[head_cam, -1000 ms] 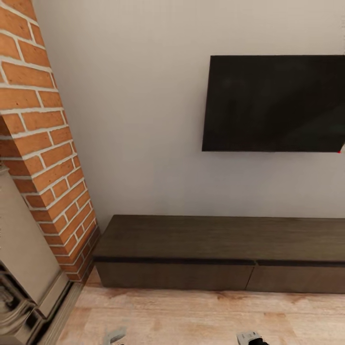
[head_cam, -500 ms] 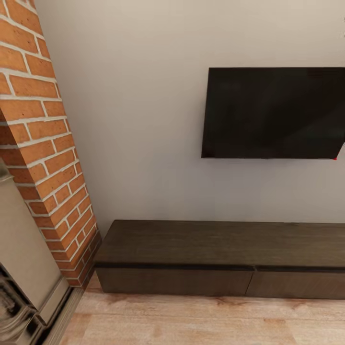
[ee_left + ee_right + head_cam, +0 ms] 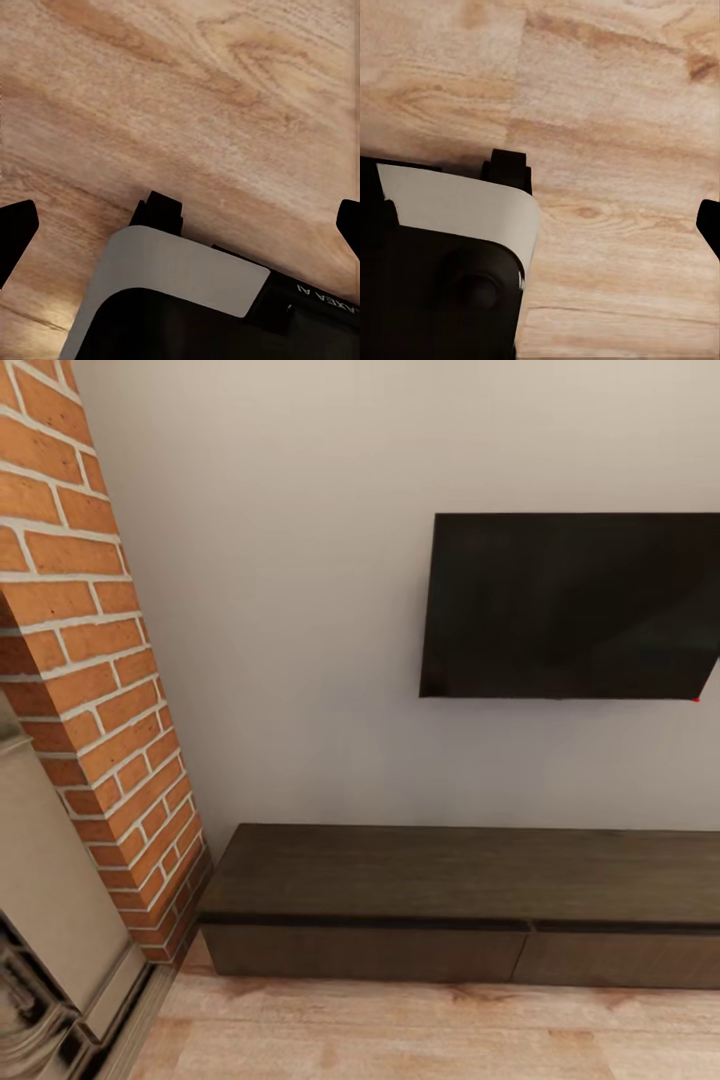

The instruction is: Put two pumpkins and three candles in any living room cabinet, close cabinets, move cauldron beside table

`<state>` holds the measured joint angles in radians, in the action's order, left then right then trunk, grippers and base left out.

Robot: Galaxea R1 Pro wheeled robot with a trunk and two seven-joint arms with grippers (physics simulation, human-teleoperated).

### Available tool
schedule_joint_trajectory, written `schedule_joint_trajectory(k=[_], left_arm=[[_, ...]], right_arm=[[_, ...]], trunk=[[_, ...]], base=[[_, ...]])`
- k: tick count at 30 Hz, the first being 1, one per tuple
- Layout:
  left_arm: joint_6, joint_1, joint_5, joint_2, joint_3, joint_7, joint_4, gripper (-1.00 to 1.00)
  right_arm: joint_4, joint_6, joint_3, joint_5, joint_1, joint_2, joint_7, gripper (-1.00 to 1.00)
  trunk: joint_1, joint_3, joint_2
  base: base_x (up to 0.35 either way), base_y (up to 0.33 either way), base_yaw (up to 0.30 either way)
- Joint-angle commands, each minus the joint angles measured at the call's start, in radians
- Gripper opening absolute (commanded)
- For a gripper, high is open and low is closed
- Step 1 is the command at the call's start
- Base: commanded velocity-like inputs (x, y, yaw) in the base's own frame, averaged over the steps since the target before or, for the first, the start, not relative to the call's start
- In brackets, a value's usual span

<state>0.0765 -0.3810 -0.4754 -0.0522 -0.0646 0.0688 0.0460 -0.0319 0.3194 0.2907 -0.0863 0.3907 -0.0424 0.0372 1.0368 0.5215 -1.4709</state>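
1. The long low dark-brown wood cabinet (image 3: 460, 905) runs along the foot of the pale wall, and it serves here as the landmark. Its two visible flat, handle-less drawer fronts sit flush, so this stretch of it looks closed; its far end runs past the picture's edge and cannot be judged.

2. Above the cabinet hangs a flat black wall-mounted television (image 3: 570, 605). Beside the cabinet's near end rises a red-brick column (image 3: 90, 660), and in front of the cabinet lies pale wood-plank floor (image 3: 400, 1030). The cabinet top is bare.

3. No pumpkin, candle, cauldron or glass-topped table is visible, so how many items are already stowed cannot be told. Judging from this, the robot is positioned before the cabinet with nothing in hand; opening a drawer, or going to fetch items, seems the work left.

4. The head view gives the cabinet, wall and column. The wrist views give what it lacks: the floor close up and the robot's own grey-and-black body.

5. The left gripper (image 3: 180, 225) shows dark fingertips (image 3: 15, 225) far apart at opposite picture edges, spread wide, grasping nothing.

6. The right gripper (image 3: 540, 225) shows two dark fingertips far apart, the left one over the robot's body; nothing lies between the fingers, which are spread wide.
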Motion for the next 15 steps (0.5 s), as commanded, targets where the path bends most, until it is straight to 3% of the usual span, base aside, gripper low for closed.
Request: schedule_joint_trajectory(k=[1,15], left_arm=[[0.003,-0.001,-0.008,0.000,-0.007,0.001,0.001,1.00],[0.005,0.000,-0.008,0.001,-0.009,0.001,0.002,1.00]], right_arm=[[-0.002,0.006,0.009,-0.009,-0.002,-0.001,0.003,1.00],[0.042,0.006,0.010,-0.009,-0.032,0.000,0.003,1.00]], trunk=[[-0.004,-0.002,0.007],[-0.058,-0.046,0.105]], base=[[0.000,0.000,0.000],[0.000,0.000,0.000]])
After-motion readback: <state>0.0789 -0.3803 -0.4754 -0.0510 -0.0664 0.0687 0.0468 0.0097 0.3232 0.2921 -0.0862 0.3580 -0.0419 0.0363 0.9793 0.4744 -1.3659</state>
